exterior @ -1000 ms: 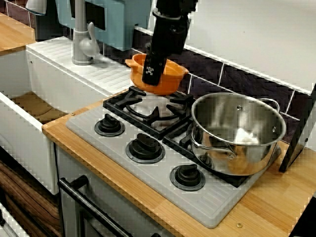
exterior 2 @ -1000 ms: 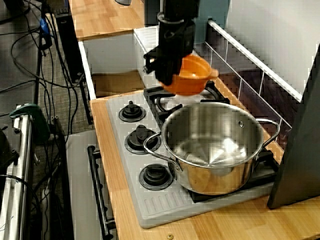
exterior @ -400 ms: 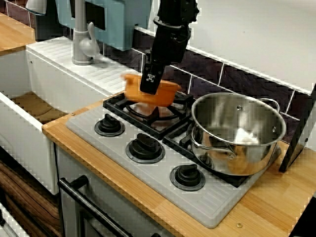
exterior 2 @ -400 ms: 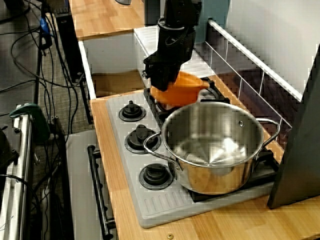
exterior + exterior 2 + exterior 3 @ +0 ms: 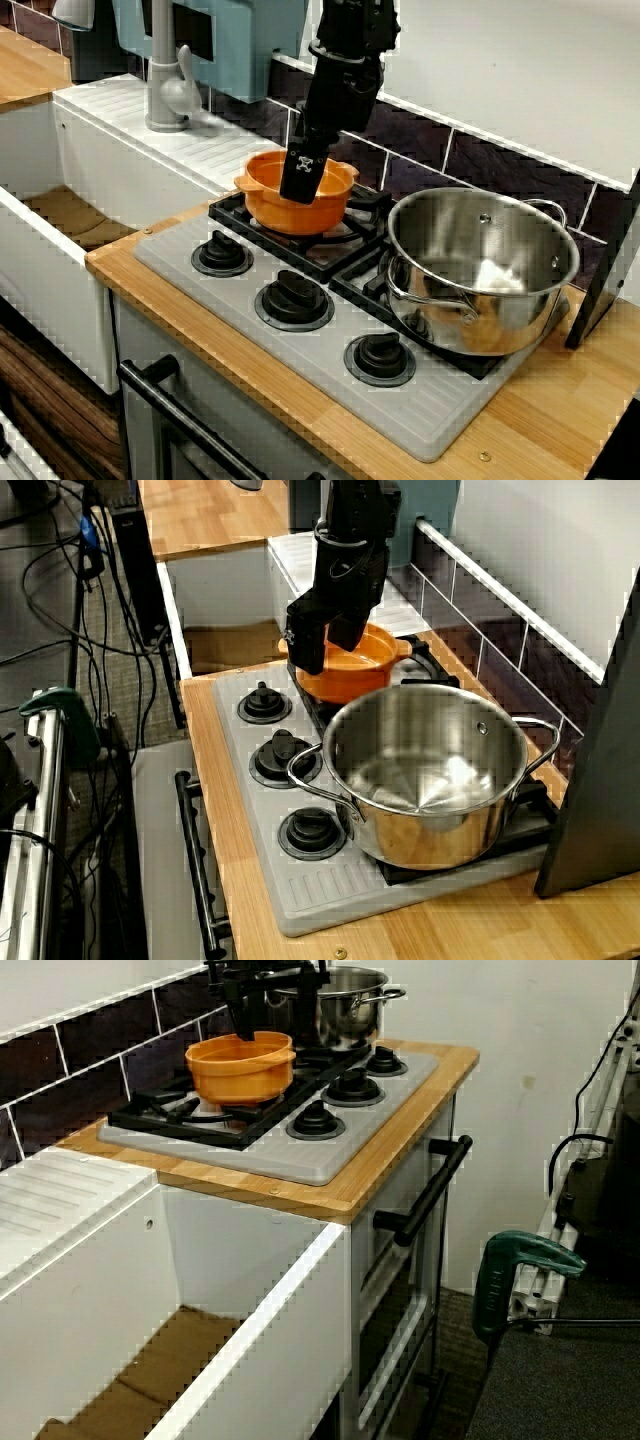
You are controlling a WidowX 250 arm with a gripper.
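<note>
Opens gripper point(image 5: 300, 188) at bowl point(image 5: 268, 205) rim. Rests bowl on grate point(image 5: 340, 240) at hob's point(image 5: 430, 400) back-left corner, beside pot point(image 5: 500, 310); letting go.

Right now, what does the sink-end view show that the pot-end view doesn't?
Only the sink-end view: the orange bowl with its base resting on the grate. Only the pot-end view: the inside of the steel pot and the cables on the floor. Both: the gripper opening at the bowl's rim, and the knobs.
</note>
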